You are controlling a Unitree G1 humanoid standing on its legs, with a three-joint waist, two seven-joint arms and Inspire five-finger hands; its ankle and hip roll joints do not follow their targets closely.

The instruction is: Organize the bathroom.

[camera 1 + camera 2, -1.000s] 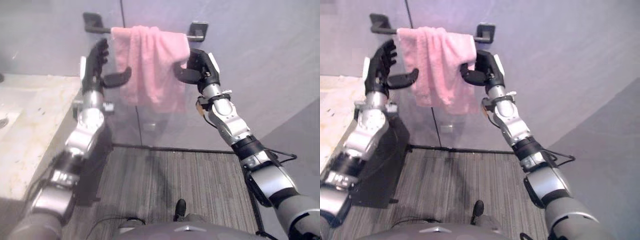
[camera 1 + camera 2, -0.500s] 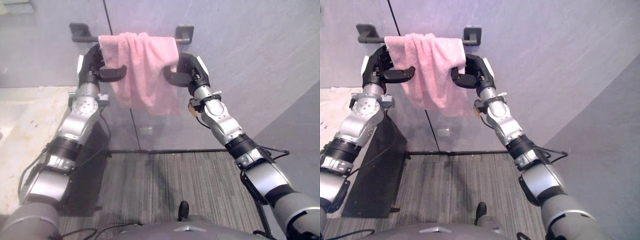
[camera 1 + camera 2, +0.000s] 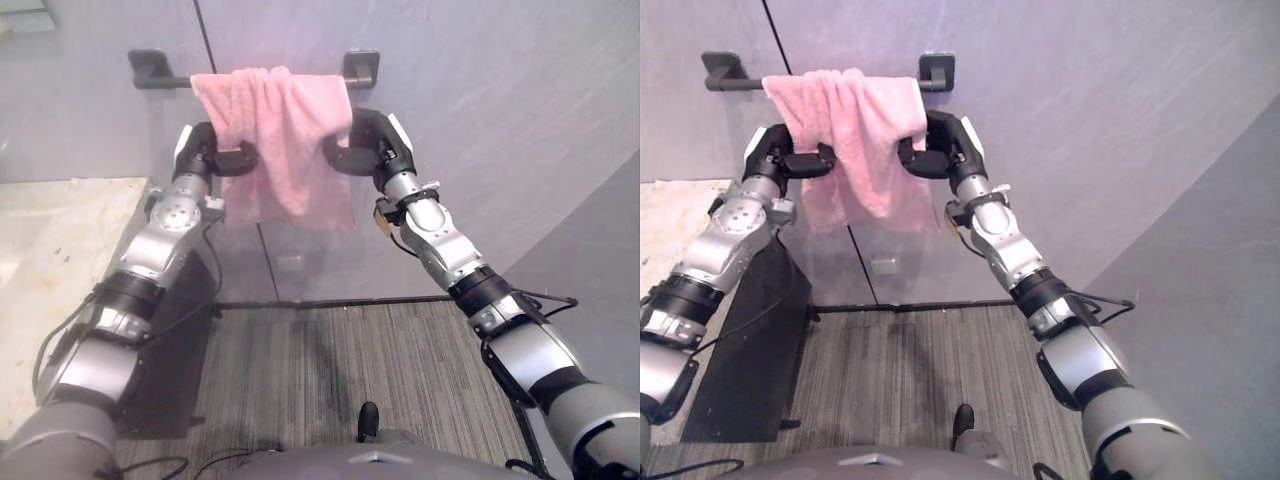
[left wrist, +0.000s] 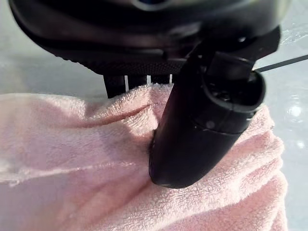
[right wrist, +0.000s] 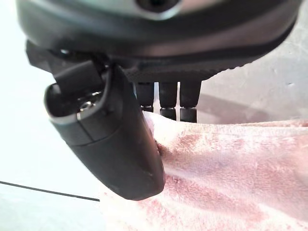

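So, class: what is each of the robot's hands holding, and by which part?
Both pinch the pink towel hanging over the dark wall rail: the left hand at its left side edge, the right hand at its right side edge.

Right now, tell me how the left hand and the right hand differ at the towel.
The left hand pinches the pink towel at its left edge, lower down; the right hand pinches the right edge, nearer the dark rail. The left hand's arm comes up from the counter side, the right hand's from the bare wall side. Both thumbs press into the cloth.

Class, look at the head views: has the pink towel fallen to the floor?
No, the towel hangs over the wall bar, with both hands pinching its edges.
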